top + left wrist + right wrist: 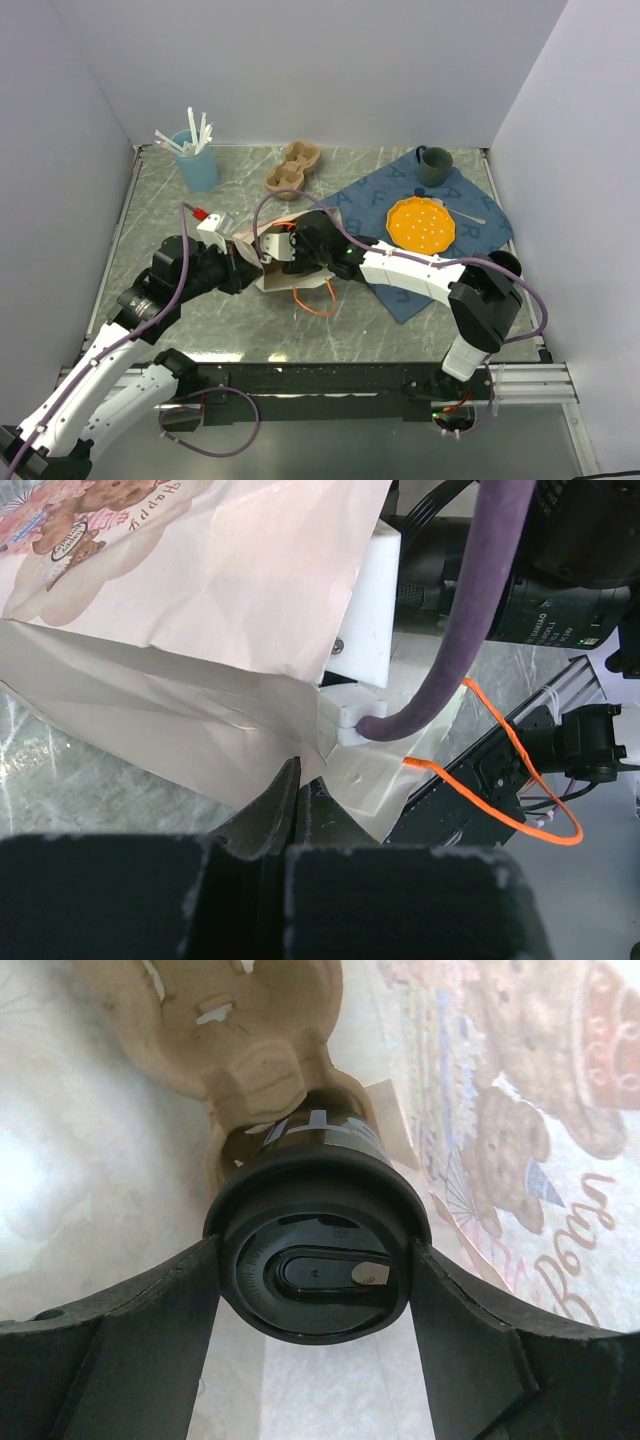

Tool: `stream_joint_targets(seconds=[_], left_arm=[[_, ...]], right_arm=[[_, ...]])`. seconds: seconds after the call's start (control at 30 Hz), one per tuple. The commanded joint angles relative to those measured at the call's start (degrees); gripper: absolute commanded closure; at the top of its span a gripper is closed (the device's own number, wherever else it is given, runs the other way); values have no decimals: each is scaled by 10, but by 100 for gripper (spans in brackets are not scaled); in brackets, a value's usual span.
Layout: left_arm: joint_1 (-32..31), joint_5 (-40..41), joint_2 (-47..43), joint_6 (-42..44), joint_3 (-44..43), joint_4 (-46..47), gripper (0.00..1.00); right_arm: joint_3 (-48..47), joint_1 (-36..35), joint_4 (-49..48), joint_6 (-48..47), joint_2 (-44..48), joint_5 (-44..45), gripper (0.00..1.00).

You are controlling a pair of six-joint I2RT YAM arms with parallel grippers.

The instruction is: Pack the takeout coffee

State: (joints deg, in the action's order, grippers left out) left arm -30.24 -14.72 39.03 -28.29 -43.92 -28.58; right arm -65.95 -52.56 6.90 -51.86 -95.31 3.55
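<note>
Two grippers, one bag and one coffee on a marble table [230, 330]. Far left, rear: blue cup [197, 168], upright, holding white sticks [196, 130]. Left of centre: left gripper [297, 795], jaws closed, pinched on a folded paper edge of the bag [268, 272]. Bag standing upright near the table's middle, pale, with a teddy-bear print on one face. Orange handle [318, 300] looped out in the air above the marble at its near right. Rear centre: brown pulp carrier [292, 168], well apart from the bag in the top view. Centre: right gripper [315, 1260], reaching in from the right and meeting the bag from the side opposite the left gripper. Jaws wide but gripping the coffee [315, 1230], one finger [150, 1340] against each side of the black lid. Coffee off the table, lid toward the wrist camera, ribbed body sitting in a cell of a second pulp carrier, bear-printed paper just beside it on the right. Whether past the bag's mouth: cannot tell. Coffee hidden under the gripper in the top view. Right of centre: blue cloth [370, 200], spread flat. On it, an orange plate [422, 223], a spoon [468, 214] just beside the plate, and a teal mug [433, 165] at the rear corner.
</note>
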Motion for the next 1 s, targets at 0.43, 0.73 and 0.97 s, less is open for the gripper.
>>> stream_joint_targets(seconds=[0.43, 0.73, 0.97], left_arm=[[-3, 18, 26, -2, -34, -17, 99], [-3, 63, 103, -50, -161, -82, 99], [-3, 54, 105, -96, -195, -113, 91]], right_arm=[[-40, 8, 3, 41, 34, 12, 53], [-117, -17, 158, 142, 74, -30, 53], [-170, -36, 202, 209, 104, 8, 53]])
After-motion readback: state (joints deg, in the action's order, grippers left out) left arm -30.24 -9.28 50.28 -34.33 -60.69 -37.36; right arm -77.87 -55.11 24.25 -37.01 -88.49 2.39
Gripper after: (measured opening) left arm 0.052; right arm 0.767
